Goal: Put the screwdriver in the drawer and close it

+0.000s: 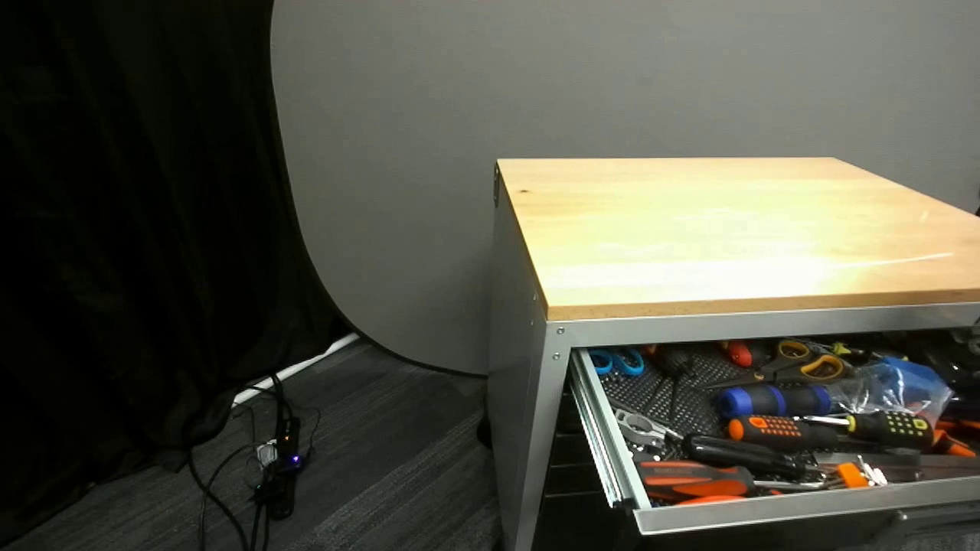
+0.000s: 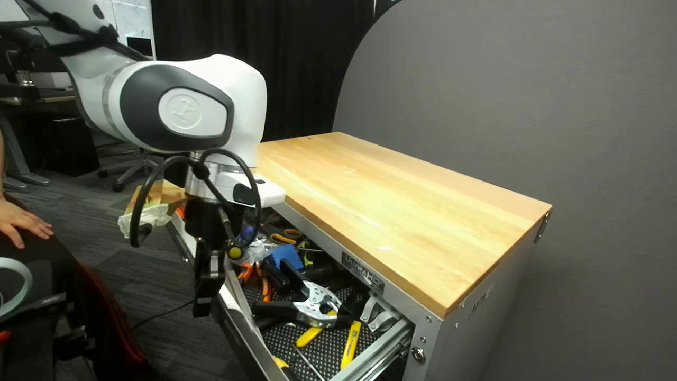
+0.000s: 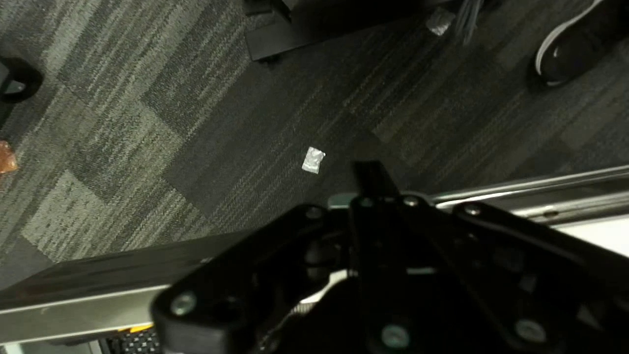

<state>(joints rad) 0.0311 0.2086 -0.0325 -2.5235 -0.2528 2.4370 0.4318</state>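
Note:
The drawer (image 1: 804, 509) is pulled out under the wooden top in both exterior views (image 2: 365, 360). A screwdriver (image 1: 892, 430) with a black and yellow handle lies in it among other tools; a yellow round end, probably its handle end (image 2: 235, 252), shows in an exterior view. My gripper (image 2: 202, 307) points down just outside the drawer front. In the wrist view the gripper (image 3: 371, 177) looks shut, its fingers together with nothing visible between them. The drawer's silver rim also shows there (image 3: 78, 314). A silver bar, likely its handle (image 3: 540, 194), runs right beside the fingers.
The wooden tabletop (image 1: 727, 222) stands above the drawer. The drawer also holds blue and orange tools, scissors (image 1: 796, 363) and a large clamp (image 2: 317, 307). A person's hand (image 2: 24, 227) rests at the left. A silver wrapper (image 3: 313, 160) lies on the floor; a shoe (image 3: 572, 59) is nearby.

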